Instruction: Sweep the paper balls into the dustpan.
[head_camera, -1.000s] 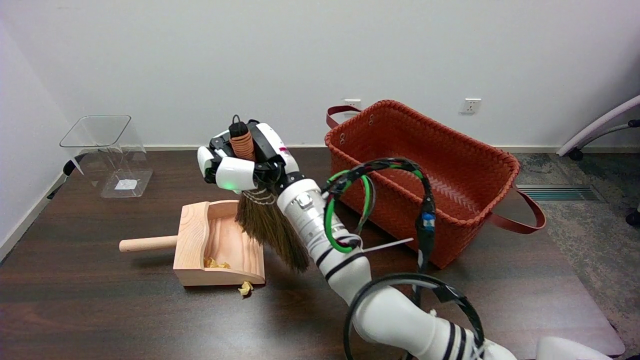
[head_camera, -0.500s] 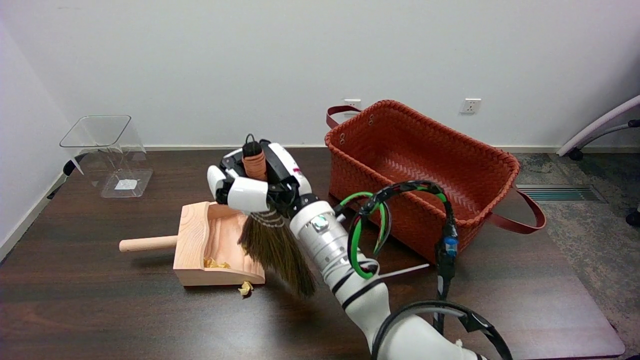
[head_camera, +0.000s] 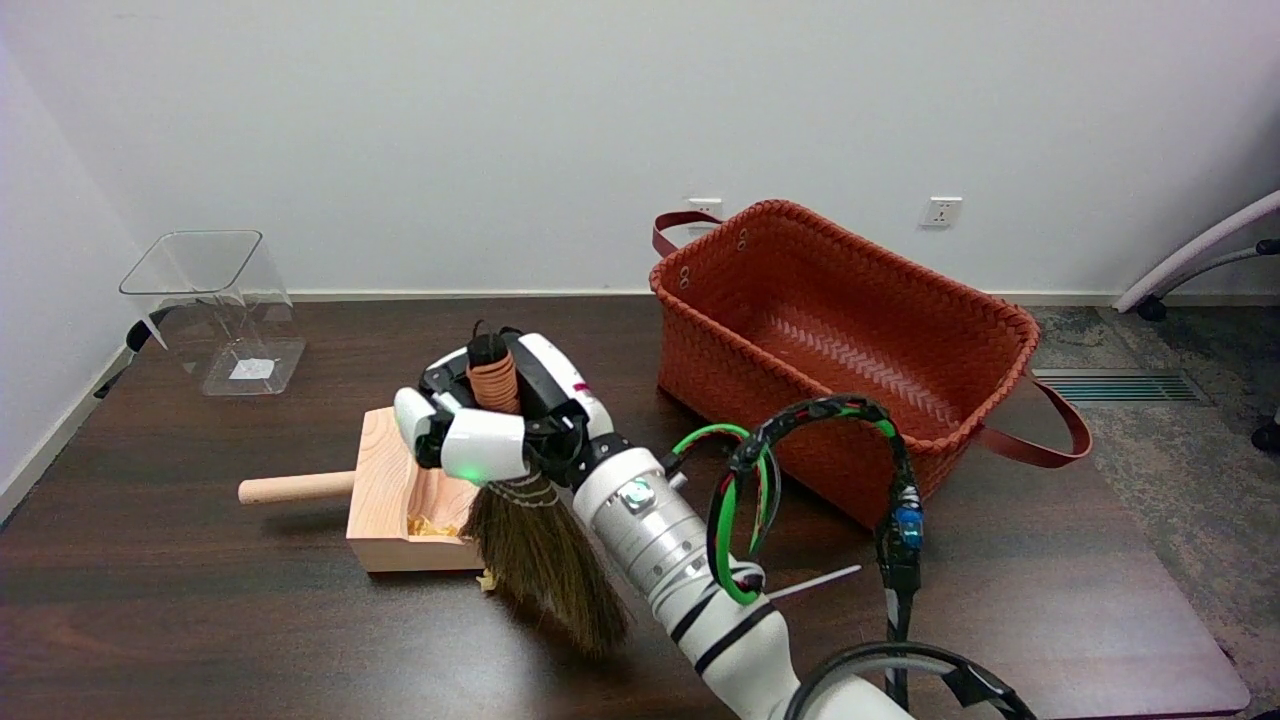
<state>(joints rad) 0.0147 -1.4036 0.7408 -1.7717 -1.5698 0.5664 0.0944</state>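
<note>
Basket: a red woven basket (head_camera: 850, 350) with dark strap handles stands on the counter (head_camera: 200, 640) to the right of your arm, near the far edge.
Clear bin: a see-through plastic container (head_camera: 215, 310) sits at the far left corner, well apart from the dustpan; a small white label shows on its bottom, too small for you to read.
Wall: two white sockets (head_camera: 705, 208) are set low on the wall behind the basket.
Chair: part of an office chair (head_camera: 1200, 255) shows at the right edge, off the counter.
In the way: your own forearm, with its looped green and black cables (head_camera: 800, 450), covers the counter between the dustpan and the basket; the broom head hides the dustpan's right side and open mouth.
Writing: none you can read; a small pink mark shows on the back of the hand.
Right hand (head_camera: 490, 430): it is above the dustpan's back right part, fingers (head_camera: 485, 447) wrapped tight around the broom's orange-wound handle, with the black handle tip sticking up out of the grip.
Broom (head_camera: 545, 570): its brown bristles slant down and to the right, reaching the counter in front of the dustpan.
Dustpan (head_camera: 385, 500): wooden, round handle pointing left, lying flat on the counter.
Paper balls: yellow scraps (head_camera: 430, 524) lie inside the dustpan; another piece (head_camera: 487, 579) sits on the counter at the dustpan's front lip, touching the bristles.
</note>
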